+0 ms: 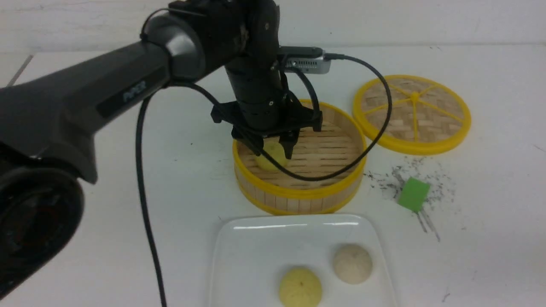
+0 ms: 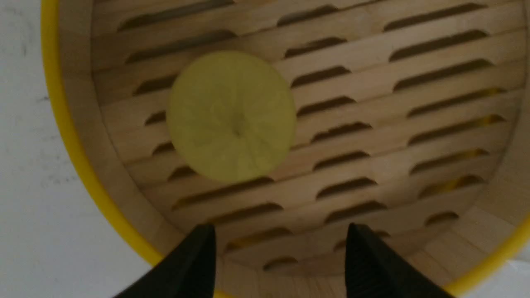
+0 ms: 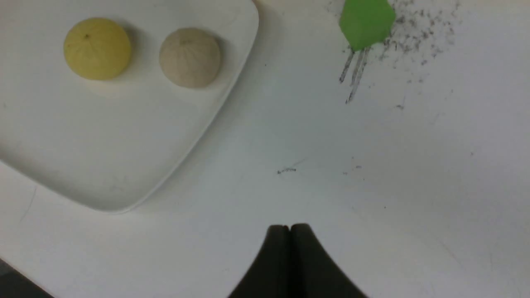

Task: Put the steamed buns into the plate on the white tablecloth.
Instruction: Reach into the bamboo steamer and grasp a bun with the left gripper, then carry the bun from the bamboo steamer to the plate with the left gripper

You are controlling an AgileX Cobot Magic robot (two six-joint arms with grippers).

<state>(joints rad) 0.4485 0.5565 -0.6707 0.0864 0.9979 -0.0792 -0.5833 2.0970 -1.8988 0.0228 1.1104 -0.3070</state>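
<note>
Two buns (image 1: pixel 300 286) on plate (image 1: pixel 256 256), one in steamer (image 1: pixel 298 194)

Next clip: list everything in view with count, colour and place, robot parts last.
yellow buns: 2, pale yellow, one on plate, one in steamer
white bun: 1, off-white, on plate beside a yellow one
plate: 1, white, on the robot's side of the steamer
steamer: 1, bamboo with yellow rims, mid-cloth
lid: 1, woven, yellow rim, flat, right of steamer
cube: 1, green, right of steamer among scuffs
tablecloth: 1, white, under everything
left gripper: 1, black, open, over the steamer's bun
right gripper: 1, black, shut, over bare cloth beside plate
</note>
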